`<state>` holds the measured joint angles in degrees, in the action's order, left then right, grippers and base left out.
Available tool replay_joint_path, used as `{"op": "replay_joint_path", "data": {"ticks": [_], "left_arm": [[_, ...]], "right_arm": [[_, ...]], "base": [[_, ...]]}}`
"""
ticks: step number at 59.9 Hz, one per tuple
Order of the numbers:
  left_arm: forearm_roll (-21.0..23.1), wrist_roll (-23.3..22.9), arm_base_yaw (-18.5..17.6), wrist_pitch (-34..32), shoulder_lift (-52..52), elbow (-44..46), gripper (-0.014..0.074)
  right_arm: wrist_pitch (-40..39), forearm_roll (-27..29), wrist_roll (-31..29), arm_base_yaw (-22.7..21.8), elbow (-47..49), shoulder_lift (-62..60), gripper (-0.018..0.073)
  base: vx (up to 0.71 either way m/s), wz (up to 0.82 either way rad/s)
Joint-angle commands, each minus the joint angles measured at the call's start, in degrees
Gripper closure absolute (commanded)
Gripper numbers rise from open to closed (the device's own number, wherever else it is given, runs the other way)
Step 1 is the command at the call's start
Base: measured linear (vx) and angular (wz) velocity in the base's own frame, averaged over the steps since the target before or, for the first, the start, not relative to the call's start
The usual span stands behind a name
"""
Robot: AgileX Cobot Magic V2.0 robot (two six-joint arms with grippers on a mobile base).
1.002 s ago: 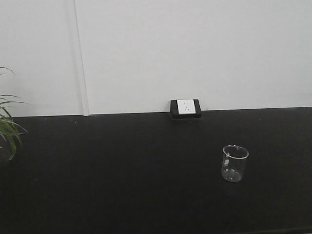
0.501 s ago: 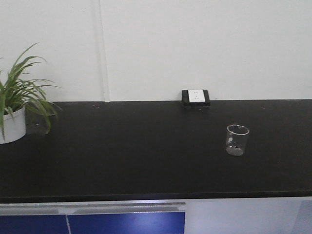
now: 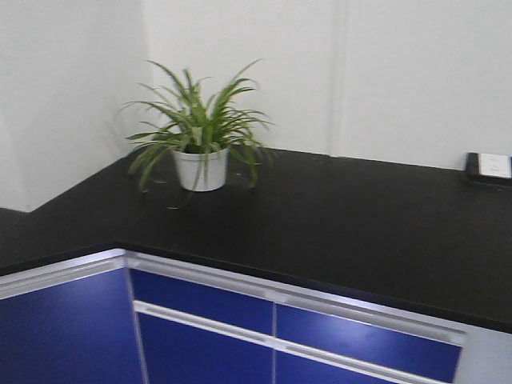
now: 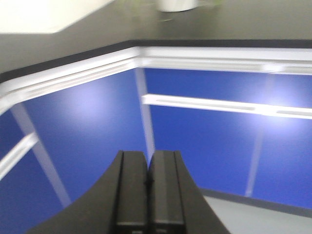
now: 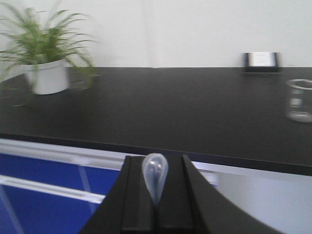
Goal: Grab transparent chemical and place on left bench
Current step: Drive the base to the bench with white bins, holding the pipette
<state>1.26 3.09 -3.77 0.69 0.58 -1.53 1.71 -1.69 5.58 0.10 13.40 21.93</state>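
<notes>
In the right wrist view my right gripper is shut on the transparent chemical, a colourless pipette. Its rounded bulb sticks up between the black fingers and its stem is hidden. The gripper hangs in front of the black worktop with the wall socket, off its front edge. My left gripper is shut and empty, facing blue cabinet fronts. The left bench with the white bins is out of view. In the front view only a strip of black worktop runs off left past the corner. Neither gripper shows in the front view.
A potted green plant stands near the worktop's inner corner, also seen in the right wrist view. A clear glass beaker stands at the right of the worktop. The socket sits against the wall. Blue cabinets run below.
The front view has swung left and drawn back. The beaker has left it, the socket has slid to the right edge, and the plant, bench corner and blue cabinets have come in.
</notes>
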Motion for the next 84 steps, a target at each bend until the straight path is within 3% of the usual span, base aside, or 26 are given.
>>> {"op": "replay_joint_path", "data": {"ticks": [1,84], "left_arm": [[0.0,-0.4,-0.1,-4.5,1.1,-0.9,0.06],[0.0,-0.4,-0.1,-4.5,1.1,-0.9,0.06]], "right_arm": [[-4.7,0.0,-0.2,-0.3,1.7,0.3,0.0559],[-4.7,0.0,-0.2,-0.3,1.7,0.3,0.0559]], "base": [[-0.16,0.86],[0.02,0.88]]}}
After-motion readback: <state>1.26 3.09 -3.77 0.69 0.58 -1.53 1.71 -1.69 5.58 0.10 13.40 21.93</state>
